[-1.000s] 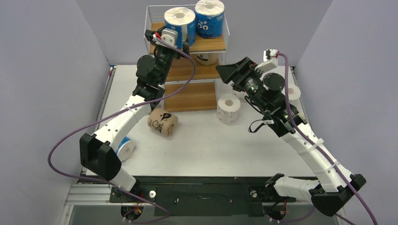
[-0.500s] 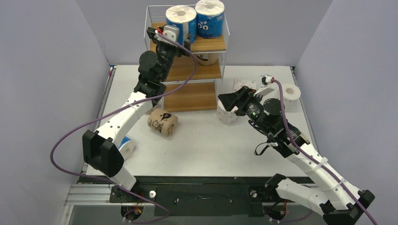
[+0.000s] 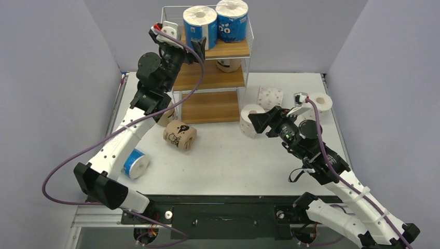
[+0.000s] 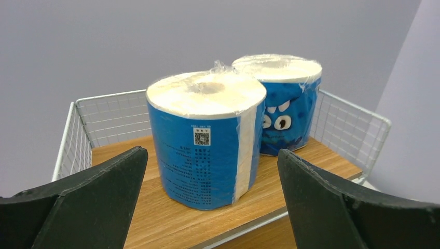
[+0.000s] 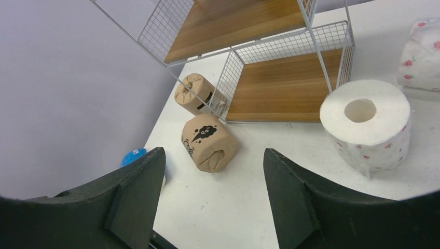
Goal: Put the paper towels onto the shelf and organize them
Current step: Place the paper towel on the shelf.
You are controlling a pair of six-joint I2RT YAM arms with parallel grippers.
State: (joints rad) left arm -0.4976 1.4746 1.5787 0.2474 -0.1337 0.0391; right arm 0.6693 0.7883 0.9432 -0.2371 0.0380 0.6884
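Observation:
The shelf (image 3: 210, 106) stands at the back of the table. Two blue rolls (image 3: 200, 23) (image 3: 231, 19) stand upright on its top tier, and a tan roll (image 3: 228, 65) sits on the middle tier. My left gripper (image 3: 201, 43) is open and empty at the top tier's front edge. In the left wrist view (image 4: 210, 155) its fingers flank the nearer blue roll (image 4: 205, 148) without touching it. My right gripper (image 3: 262, 120) is open and empty over the table, beside an upright white roll (image 3: 252, 119). The right wrist view (image 5: 212, 153) shows a tan roll (image 5: 208, 142) lying ahead.
A second tan roll (image 3: 167, 115) stands by the shelf's left foot. A blue roll (image 3: 136, 163) lies near the left arm's base. Two more white rolls (image 3: 270, 96) (image 3: 320, 102) sit at the back right. Grey walls close in both sides.
My left gripper has drawn back to the left from the nearer blue roll on the top tier. My right gripper has moved down and nearer, from beside the shelf to beside the white roll.

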